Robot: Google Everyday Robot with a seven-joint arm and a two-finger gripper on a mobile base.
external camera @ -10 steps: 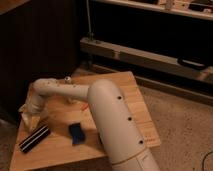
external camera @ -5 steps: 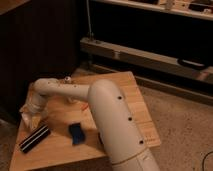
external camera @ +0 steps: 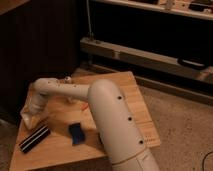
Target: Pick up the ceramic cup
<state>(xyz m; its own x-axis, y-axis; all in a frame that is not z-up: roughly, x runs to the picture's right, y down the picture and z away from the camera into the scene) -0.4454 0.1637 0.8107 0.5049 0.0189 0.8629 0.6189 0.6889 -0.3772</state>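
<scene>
My white arm reaches from the lower right across the wooden table (external camera: 120, 85) to its left edge. The gripper (external camera: 30, 116) points down at that left edge. A small pale cream shape (external camera: 25, 120) sits right at the gripper's tip and looks like the ceramic cup. The gripper mostly hides it, and I cannot tell whether it is held. A blue rectangular sponge (external camera: 76, 133) lies on the table to the gripper's right. A black flat object with pale stripes (external camera: 34, 138) lies just in front of the gripper.
A small pale object (external camera: 67, 79) peeks out behind the arm's elbow at the table's far side. A dark cabinet (external camera: 40, 45) stands behind the table. A metal rack base (external camera: 150, 57) runs along the back right, with speckled floor (external camera: 180, 120) to the right.
</scene>
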